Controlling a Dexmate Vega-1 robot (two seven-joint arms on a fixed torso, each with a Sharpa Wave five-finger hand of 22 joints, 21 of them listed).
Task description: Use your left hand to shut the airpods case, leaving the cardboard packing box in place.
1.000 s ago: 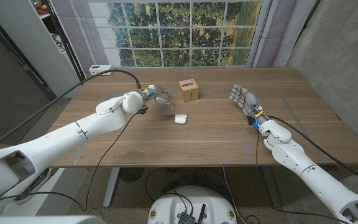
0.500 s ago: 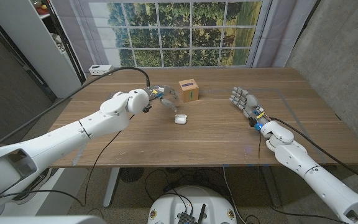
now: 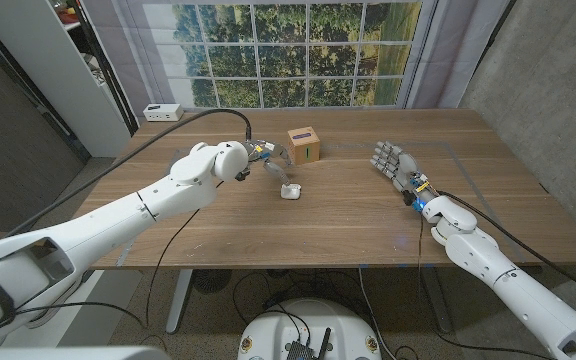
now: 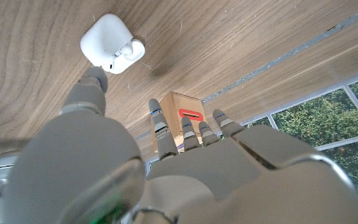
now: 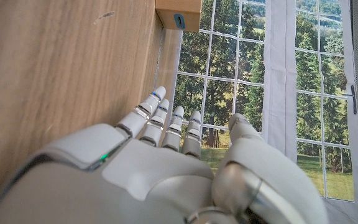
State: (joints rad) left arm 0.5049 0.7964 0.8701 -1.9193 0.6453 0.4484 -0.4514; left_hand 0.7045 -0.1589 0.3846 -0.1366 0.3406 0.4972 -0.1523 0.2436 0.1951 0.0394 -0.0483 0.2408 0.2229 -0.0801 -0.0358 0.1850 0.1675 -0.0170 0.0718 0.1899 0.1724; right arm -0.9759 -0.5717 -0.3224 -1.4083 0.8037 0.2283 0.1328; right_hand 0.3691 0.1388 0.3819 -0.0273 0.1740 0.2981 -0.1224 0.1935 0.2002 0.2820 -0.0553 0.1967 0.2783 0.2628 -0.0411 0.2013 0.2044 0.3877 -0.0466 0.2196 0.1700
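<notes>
Head view: left hand point(image 3: 268, 160) reaching in over the table point(image 3: 218, 225), fingers spread and holding nothing, tips hanging just above and slightly to the robot's left of the airpods case point(image 3: 290, 190). Case lying near the table's middle, white, small, lid state too small to read here. Cardboard packing box point(image 3: 304, 144) standing upright just beyond the case, toward the window, close to the left hand's far side. Right hand point(image 3: 392, 161) well apart on the other side, fingers apart, empty, standing on its edge. Left hand plainly the nearer of the 2.

Left wrist view: case point(image 4: 110, 43) seen close, lid hinged open with an earbud showing at the opening. Thumb tip point(image 4: 94, 79) almost touching the case body, possibly just short of it; cannot tell contact. Other fingers point(image 4: 185, 127) pointing past the case toward the box point(image 4: 178, 115), not at the lid. Judged from this: closing likely needs a finger brought over the raised lid and pressed down, with care that the outstretched fingers do not nudge the box behind.

Right wrist view: right hand point(image 5: 166, 162) open, fingers straight and empty, held beside bare table point(image 5: 61, 68); box point(image 5: 179, 14) far off at the table's edge, case out of this picture's reach.
</notes>
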